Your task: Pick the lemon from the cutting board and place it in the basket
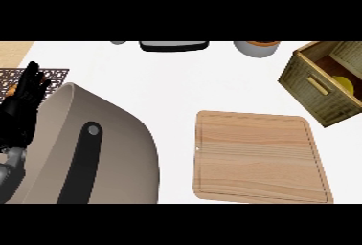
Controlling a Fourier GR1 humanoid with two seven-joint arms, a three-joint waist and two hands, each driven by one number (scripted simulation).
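Standing at about nine o'clock by the frame's left edge, the left hand (27, 93) had its fingers straight and spread upward, holding nothing. The right hand did not show. A large grey object (92, 153) with a black stripe filled the seven o'clock area. The lemon (344, 84) showed only as a yellow sliver inside the basket (311, 88) at two o'clock, mostly hidden by its wall. The cutting board (258, 155) lay bare at five o'clock. Along twelve o'clock, a dark tray (173, 45) and a grey cup (256, 48) were cut off.
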